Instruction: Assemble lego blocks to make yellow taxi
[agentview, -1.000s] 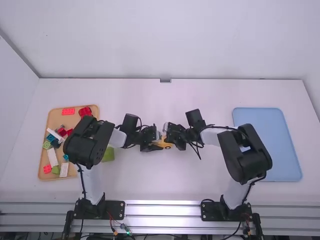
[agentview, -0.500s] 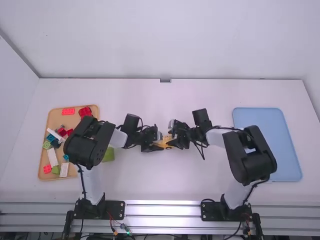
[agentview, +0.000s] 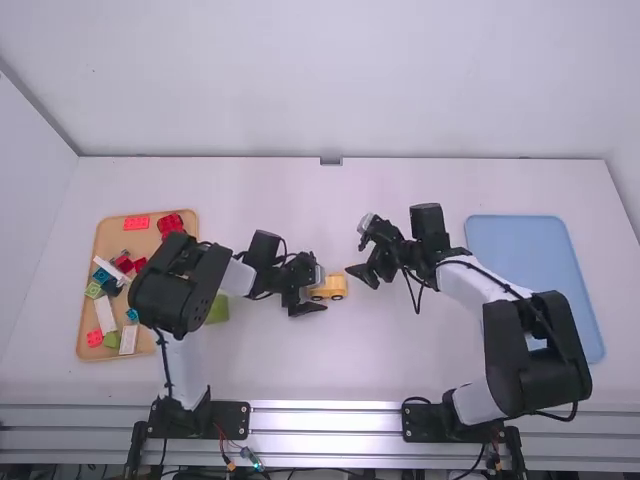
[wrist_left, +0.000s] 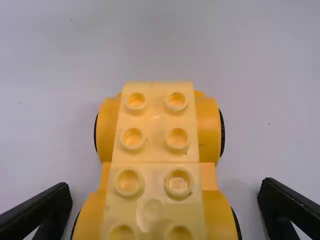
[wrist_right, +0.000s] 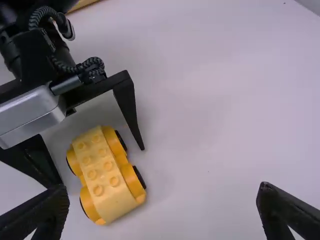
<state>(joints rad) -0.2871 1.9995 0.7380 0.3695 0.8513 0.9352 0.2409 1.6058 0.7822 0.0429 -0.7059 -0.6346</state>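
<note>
Our yellow car (agentview: 335, 288) sits on the table (agentview: 350, 360) between the wide fingers of our left gripper (wrist_left: 165, 191), maybe so it won't roll, and our right gripper (wrist_right: 163, 192) is wide and empty

Your left arm (agentview: 182, 370) and right arm (agentview: 470, 282) had smooth white links and bulky, rounded black joint housings (agentview: 165, 300), on black bases (agentview: 225, 415). You had thin black cables (agentview: 505, 287) along both. Your left gripper (agentview: 322, 287) had a boxy silver-grey block (wrist_right: 30, 112), ridged black-and-grey cable sleeving (wrist_right: 47, 11) and tapered black fingers (wrist_right: 131, 107). Your right gripper (agentview: 357, 252) had black fingers too. Red wires (agentview: 222, 437) sat near your left base.
</note>
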